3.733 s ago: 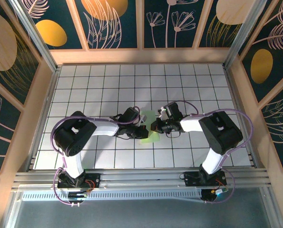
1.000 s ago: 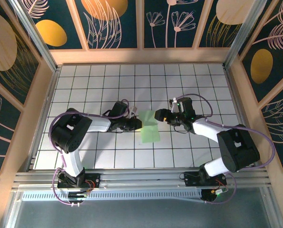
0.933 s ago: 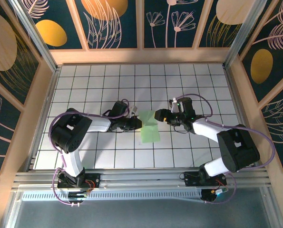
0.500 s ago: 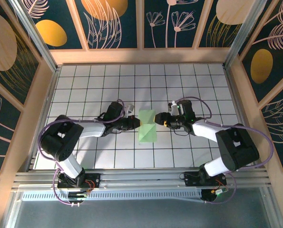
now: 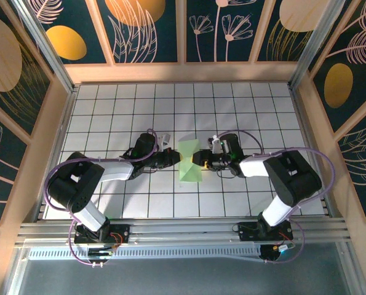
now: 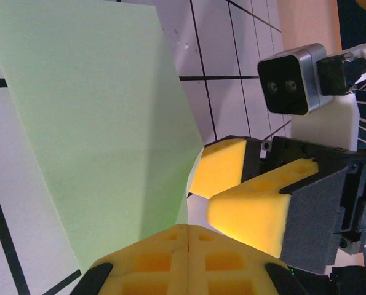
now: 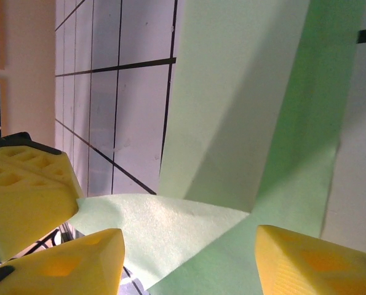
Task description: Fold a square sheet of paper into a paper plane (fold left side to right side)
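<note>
Fold in progress, seen from above and from both wrists. The square sheet of paper, pale green and already creased into a narrower shape, is partly lifted off the tiled tabletop between the two sets of jaws, which face each other across its middle. The left gripper has its jaws pressed fully together. In the left wrist view the sheet's edge runs down into the seam between them, so they appear to pinch a raised flap of the paper. The right gripper has its jaws roughly half apart and holds nothing. In the right wrist view one yellow pad sits on either side of the lifted green flap, whose pointed tip reaches across to the left jaws.

Step in hand, as judged: handing the flap over, or securing it from both sides, so that the left side can be carried over onto the right.

For a clean result, the right jaws should close on the flap near its edge, not over the crease, and only on the layer that is to travel. The left jaws should keep their pinch until the right jaws are firmly shut, or the flap may spring back flat. The flap is best moved low and slowly towards the right jaws' side. Thin paper buckles or tears if the two sets of jaws pull against each other, and the part lying on the tabletop may slide, spoiling the alignment of the edges.
</note>
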Tool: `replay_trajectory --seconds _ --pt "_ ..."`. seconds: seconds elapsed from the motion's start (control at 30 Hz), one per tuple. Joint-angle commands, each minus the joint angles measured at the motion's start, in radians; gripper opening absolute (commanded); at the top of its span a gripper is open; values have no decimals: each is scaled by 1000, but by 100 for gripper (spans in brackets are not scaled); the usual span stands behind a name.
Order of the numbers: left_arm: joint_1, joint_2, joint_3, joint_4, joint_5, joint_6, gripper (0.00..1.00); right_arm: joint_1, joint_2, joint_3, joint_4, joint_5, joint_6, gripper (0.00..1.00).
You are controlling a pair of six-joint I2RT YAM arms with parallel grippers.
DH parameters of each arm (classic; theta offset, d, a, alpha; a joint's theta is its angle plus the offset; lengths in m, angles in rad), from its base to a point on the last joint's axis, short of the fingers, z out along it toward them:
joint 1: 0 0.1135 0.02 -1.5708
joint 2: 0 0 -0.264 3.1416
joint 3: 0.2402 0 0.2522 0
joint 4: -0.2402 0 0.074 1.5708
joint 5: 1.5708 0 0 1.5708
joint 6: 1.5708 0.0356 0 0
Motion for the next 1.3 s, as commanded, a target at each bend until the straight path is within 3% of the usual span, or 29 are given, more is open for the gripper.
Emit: replay_trajectory --seconds 0.0,0.23,0.53,0.67,0.73,0.8,0.97,1.13,1.27 --pt "2 -18 -11 24 -15 -7 0 13 46 27 103 -23 24 56" --pt "2 -5 -17 -12 -57 -3 0 29 88 29 177 -18 41 51" --pt "2 26 -26 -12 -77 -3 0 32 110 41 160 7 32 23" --pt "2 -5 -37 -23 -113 0 14 32 78 37 147 39 21 6" --pt "2 -41 -40 -39 -146 4 27 29 52 42 135 58 12 0" --pt "2 -89 -38 -68 -193 8 43 21 15 45 117 74 -3 0" --pt "12 -246 -54 -98 -316 -14 66 -18 -100 66 81 79 -52 0" --pt "39 -411 -113 30 -391 -94 96 -88 -237 94 126 23 -62 0" --pt "57 -443 -130 244 -310 -140 99 -127 -301 133 236 -68 -11 0"
